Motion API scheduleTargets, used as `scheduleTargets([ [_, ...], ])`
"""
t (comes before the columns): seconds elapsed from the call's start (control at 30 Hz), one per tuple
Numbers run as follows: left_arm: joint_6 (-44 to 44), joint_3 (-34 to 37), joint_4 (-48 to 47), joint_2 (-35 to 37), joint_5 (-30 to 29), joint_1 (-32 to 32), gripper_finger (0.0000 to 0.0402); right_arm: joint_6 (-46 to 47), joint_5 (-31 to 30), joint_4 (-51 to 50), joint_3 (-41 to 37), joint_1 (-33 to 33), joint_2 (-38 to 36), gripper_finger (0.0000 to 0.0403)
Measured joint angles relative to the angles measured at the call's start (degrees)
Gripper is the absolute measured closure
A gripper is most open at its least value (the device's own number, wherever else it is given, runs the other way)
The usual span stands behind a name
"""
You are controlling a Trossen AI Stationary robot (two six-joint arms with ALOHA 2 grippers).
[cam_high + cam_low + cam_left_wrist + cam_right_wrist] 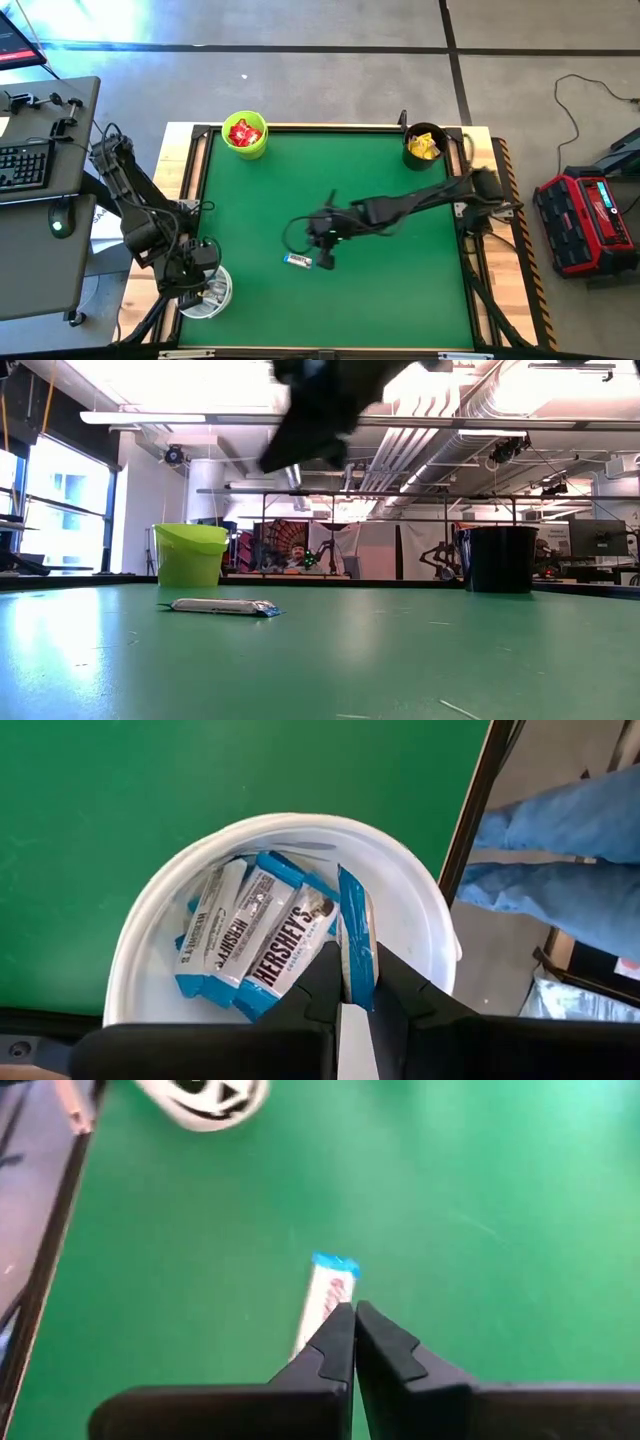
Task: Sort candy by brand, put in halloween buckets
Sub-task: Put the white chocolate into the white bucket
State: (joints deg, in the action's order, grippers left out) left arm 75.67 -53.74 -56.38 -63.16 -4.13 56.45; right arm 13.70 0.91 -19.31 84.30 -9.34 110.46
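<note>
The left gripper (356, 995) hung over the white bucket (208, 291) at the near left corner of the green table (390, 290), its jaws pinching one white-and-blue bar (354, 948) on edge above the bucket's mouth. Inside that bucket lay several more white-and-blue bars (245, 945), piled flat against one another on its floor. The right arm reached from the table's right side toward the middle, and the right gripper (354, 1342) hovered there with its jaws pressed together and holding nothing. Just beside its tips, flat on the table, lay a single white-and-blue bar (297, 261); whether the tips touched it could not be told from the wrist view, but the low view showed the bar (224, 606) lying alone on the surface with the dark gripper well above it. The lime green bucket (245, 136) stood at the far left edge of the table with red packets (244, 132) inside it. The black bucket (424, 146) stood at the far right corner with yellow packets (425, 148) showing in its mouth. Past the table's edge in the left wrist view, a person's legs in blue jeans (560, 870) were visible.
</note>
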Motion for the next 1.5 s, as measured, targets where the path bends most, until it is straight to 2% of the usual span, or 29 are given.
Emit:
scheduleTargets([
  [0.2, -0.7, 0.9, -0.4, -0.5, -0.5, -0.2, 0.0387, 7.3, -8.8, 1.6, -14.0, -2.1, -12.5, 0.0403],
  [0.4, -0.9, 3.2, 0.0, -2.5, -0.2, -0.2, 0.0387, 11.3, -14.2, 2.0, -20.6, -4.1, -18.4, 0.0403],
  [0.57, -0.9, 6.3, 4.0, -3.5, 5.2, -0.2, 0.0387, 11.5, -14.4, 2.7, -21.5, -5.0, -19.1, 0.0403],
  [0.77, 1.6, 8.1, 6.6, -3.6, 7.6, -0.3, 0.0382, 10.2, -14.5, 3.9, -21.5, -5.6, -19.0, 0.0403],
  [0.97, 2.3, 8.1, 7.5, -3.1, 15.7, -1.6, 0.0322, 6.9, -14.4, 3.9, -21.5, -6.1, -19.0, 0.0403],
  [1.23, 3.6, 4.3, 6.8, 0.5, 16.1, -4.1, 0.0242, 5.3, -13.6, 3.8, -21.5, -6.2, -19.0, 0.0403],
  [1.5, 3.2, 1.0, 6.4, 8.1, 13.6, -10.4, 0.0230, 3.0, -12.6, 4.1, -21.5, -6.5, -18.9, 0.0403],
])
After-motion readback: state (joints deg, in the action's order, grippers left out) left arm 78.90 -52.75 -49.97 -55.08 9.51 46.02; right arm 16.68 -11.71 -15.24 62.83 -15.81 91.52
